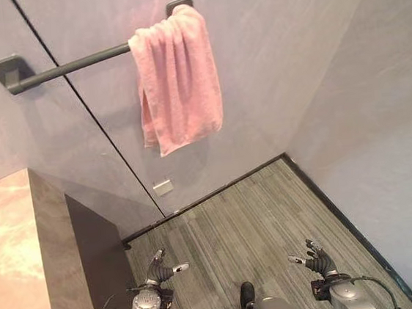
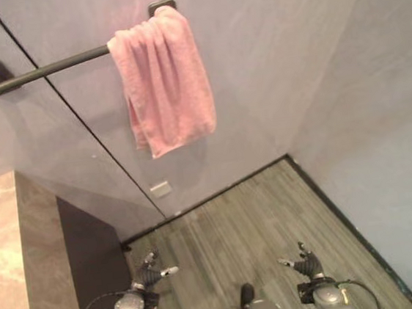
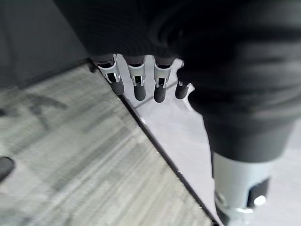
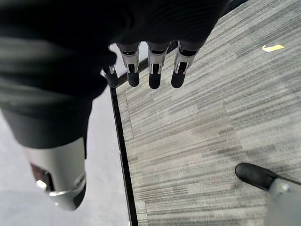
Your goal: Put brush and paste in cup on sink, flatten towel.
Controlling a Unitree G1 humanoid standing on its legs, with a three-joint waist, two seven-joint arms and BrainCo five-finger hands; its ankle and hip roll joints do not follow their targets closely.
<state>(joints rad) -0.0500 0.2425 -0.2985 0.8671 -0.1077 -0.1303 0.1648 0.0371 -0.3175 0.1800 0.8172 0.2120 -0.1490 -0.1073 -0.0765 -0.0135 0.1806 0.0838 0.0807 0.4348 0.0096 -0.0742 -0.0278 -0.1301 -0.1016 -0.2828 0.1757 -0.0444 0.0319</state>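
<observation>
Hanging bunched at the far end of a dark wall rail (image 1: 71, 64), the pink towel (image 1: 178, 80) is gathered into thick folds with one corner drooping lower than the rest, so the flattening step looks to be the one in hand and not yet begun. The left hand (image 1: 161, 270) and the right hand (image 1: 312, 256) both sit low over the striped floor (image 1: 249, 216), well below the towel, their fingers straight and relaxed and holding nothing; the wrist views show the same loose rows of fingers (image 3: 137, 84) with bare floor past them. The next move probably calls for raising both arms to the rail and drawing the cloth sideways along it, one hand at each edge, to spread the folds. A stone-topped counter (image 1: 17, 248) stands at the robot's left, near the left arm, and could crowd that arm's upward path. The wall corner closes in on the right. A small white wall plate (image 1: 163, 187) sits under the towel, out of the way.
</observation>
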